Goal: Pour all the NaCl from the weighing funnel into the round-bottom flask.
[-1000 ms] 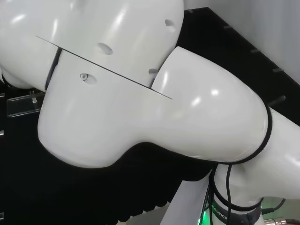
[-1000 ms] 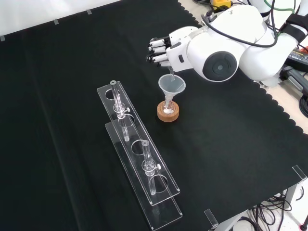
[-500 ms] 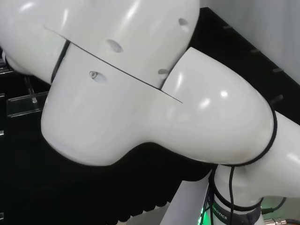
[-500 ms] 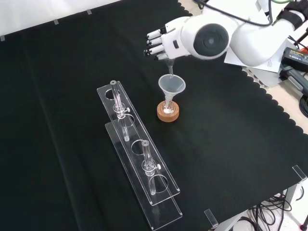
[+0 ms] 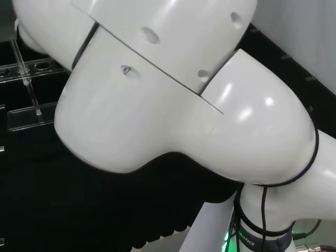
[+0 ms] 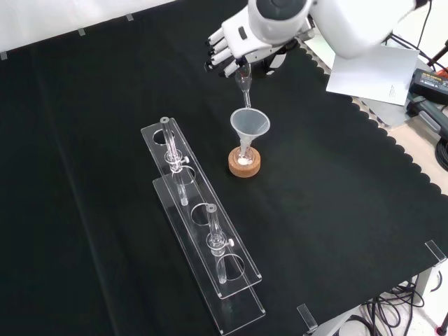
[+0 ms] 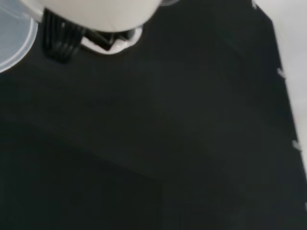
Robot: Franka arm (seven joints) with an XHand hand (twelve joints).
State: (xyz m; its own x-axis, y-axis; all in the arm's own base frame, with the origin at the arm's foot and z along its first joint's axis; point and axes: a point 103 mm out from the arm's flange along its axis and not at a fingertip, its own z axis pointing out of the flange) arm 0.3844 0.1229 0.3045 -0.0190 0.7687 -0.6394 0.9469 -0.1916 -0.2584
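In the front view the hand [image 6: 234, 45] hovers above the flask, fingers curled on the clear weighing funnel [image 6: 244, 82], whose narrow stem points straight down. Its tip hangs just above a clear wide funnel [image 6: 250, 124] set in the neck of the round-bottom flask [image 6: 243, 158]. The flask rests on a cork ring [image 6: 245, 169], and white powder lies in its bottom. In the wrist view a blurred white part of the hand [image 7: 96, 14] shows with a clear round rim [image 7: 13, 43] beside it over black cloth.
A long clear rack [image 6: 203, 227] with glass tubes lies left of the flask in the front view, and the rack [image 5: 29, 71] shows at the head view's left. A white sheet of paper [image 6: 371, 70] lies at the cloth's far right edge. White arm links [image 5: 173, 100] loom large in the head view.
The hand has lifted and drawn back toward the front view's top with the weighing funnel, so its stem tip is now clear of the wide funnel. The arm's links have swung upward.
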